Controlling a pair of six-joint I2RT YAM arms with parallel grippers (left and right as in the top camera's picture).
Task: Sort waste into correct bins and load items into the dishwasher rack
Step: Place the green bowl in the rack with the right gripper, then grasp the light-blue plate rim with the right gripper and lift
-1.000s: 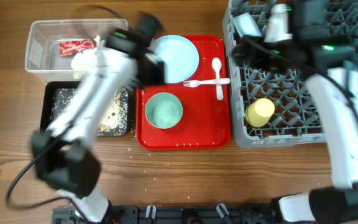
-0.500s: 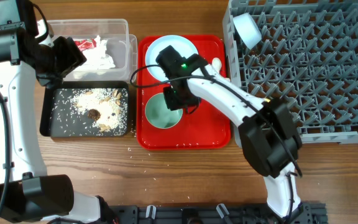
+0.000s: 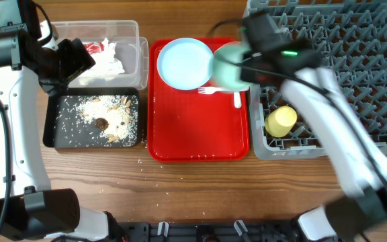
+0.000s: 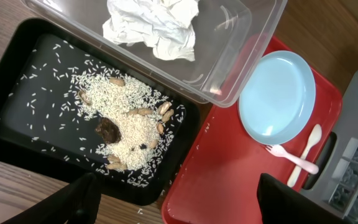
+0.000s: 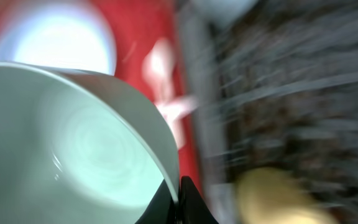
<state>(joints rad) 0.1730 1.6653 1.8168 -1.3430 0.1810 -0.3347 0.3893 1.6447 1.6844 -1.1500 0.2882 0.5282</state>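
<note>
Grey dishwasher rack (image 3: 375, 40) on the right, red tray (image 3: 200, 128) beside it, black rice tray (image 3: 54, 131) further left, with the left gripper (image 4: 185, 205) spread wide and empty above it. Blue plate (image 3: 183, 64) sits on the red tray. Green bowl (image 3: 228, 67), blurred, at the tray's rack-side edge, rim pinched by the right gripper (image 5: 179, 202). Yellow cup (image 3: 281, 121) sits in the rack

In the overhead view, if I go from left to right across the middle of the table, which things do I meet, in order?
Black tray with rice → red tray → yellow cup, which sits in the grey dishwasher rack.
</note>
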